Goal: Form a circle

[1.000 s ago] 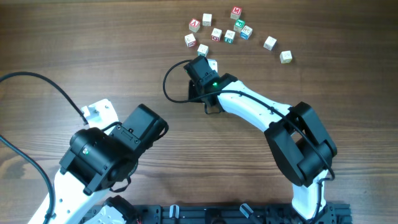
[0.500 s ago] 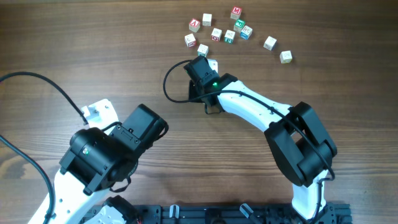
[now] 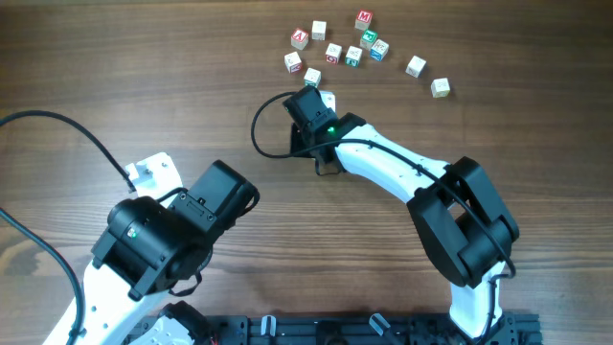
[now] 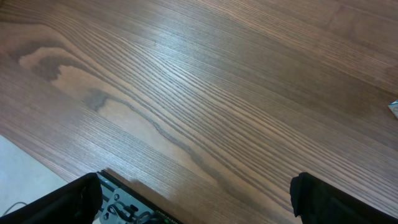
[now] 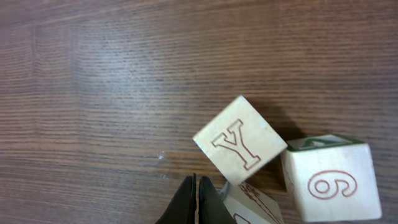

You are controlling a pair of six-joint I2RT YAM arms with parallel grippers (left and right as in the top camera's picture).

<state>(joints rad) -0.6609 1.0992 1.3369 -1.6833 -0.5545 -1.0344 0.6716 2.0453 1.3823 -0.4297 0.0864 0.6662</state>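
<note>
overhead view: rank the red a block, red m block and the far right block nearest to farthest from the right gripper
1. red A block, group's left side, past the right gripper
2. red M block, topmost
3. far right block, right end

**Pale cubes, coloured letters, dark grained table**

Your table (image 3: 144, 77) is dark brown wood with long streaky grain; the left wrist view shows a paler swirl in it. The cubes (image 3: 333, 53) at the far side are pale wood. The A cube (image 3: 300, 38) and M cube (image 3: 363, 18) show red, with a green-faced cube (image 3: 369, 38) and a blue-faced cube (image 3: 379, 51) near them. Up close, your Y cube (image 5: 239, 148) bears a red-brown outlined letter. The numbered cube (image 5: 329, 183) to its right has a red outline and a green top edge. The left arm (image 3: 153, 240) and right arm (image 3: 383, 158) are white and black, and the right carries a green light (image 3: 330, 131).
</note>
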